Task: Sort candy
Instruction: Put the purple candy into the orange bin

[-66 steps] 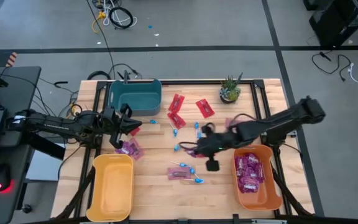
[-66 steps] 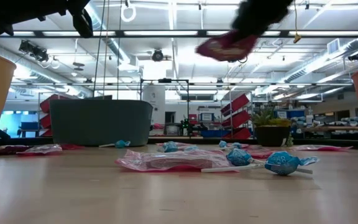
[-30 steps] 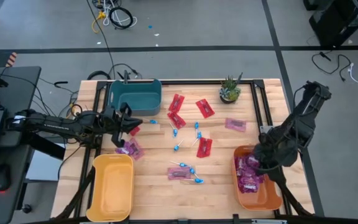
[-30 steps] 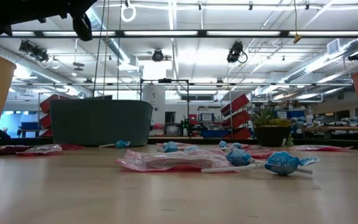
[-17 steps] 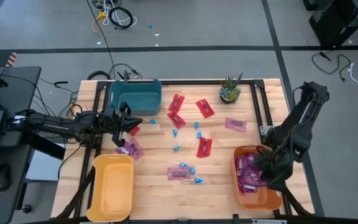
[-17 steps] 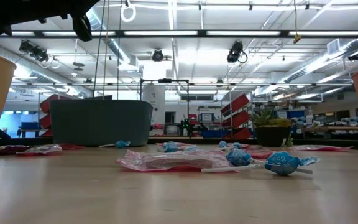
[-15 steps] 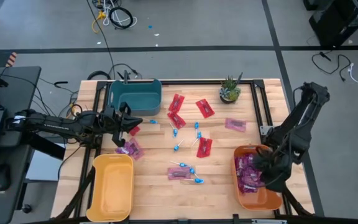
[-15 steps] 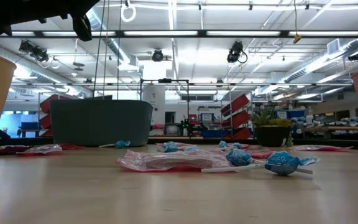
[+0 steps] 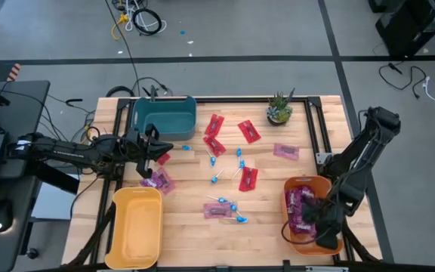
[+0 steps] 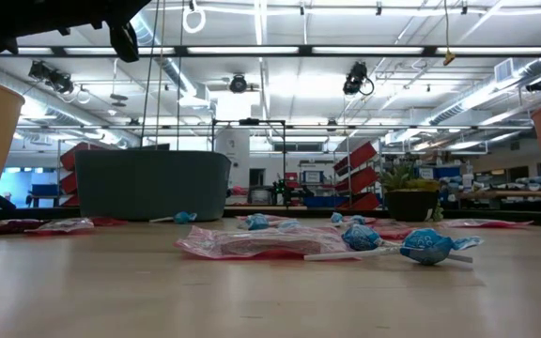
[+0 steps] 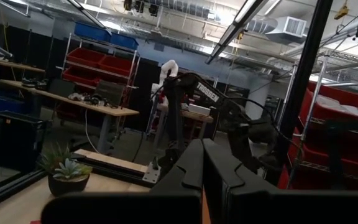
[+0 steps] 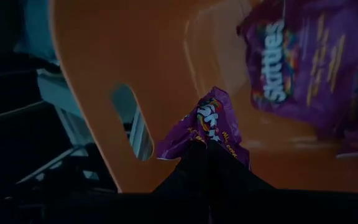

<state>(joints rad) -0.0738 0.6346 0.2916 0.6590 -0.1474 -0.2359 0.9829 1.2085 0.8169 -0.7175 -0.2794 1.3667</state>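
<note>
Pinching a purple Skittles packet (image 12: 211,130), right hand (image 12: 205,147) inside orange bin (image 12: 123,74), left hand (image 11: 202,163) closed.

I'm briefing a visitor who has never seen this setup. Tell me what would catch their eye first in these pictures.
First, the right end effector reaching down inside the orange bin at the table's near right corner, shut on a purple packet above the purple packets already piled there. Next, the scatter of red packets and blue lollipops across the middle of the table. The left end effector waits, shut, beside the teal bin.
</note>
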